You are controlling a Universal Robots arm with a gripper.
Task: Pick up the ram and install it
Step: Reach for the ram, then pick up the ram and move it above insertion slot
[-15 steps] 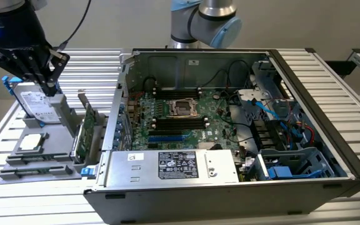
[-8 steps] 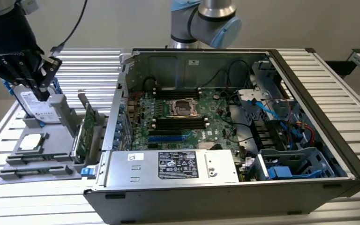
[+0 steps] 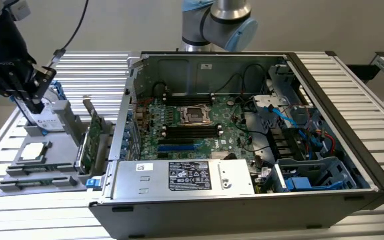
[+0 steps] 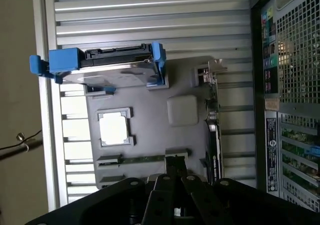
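The claw (image 4: 175, 177), clenched with nothing seen in it, hangs over the grey tray (image 4: 150, 135) at nine o'clock in the exterior view. The ram (image 4: 142, 159), a thin green stick, sits edge-up in a tray slot just past the fingertips. A good pick likely grips it squarely at mid-length and lifts straight. Farther off are a silvery square chip (image 4: 115, 127), a blue-railed hard drive (image 4: 110, 75) and the perforated steel case (image 4: 295, 60).

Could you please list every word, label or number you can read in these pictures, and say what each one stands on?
No text can be read for certain.
power supply label: white print on black, too small to read.
hard drive label: blurred.
case rear labels: too blurred to read.
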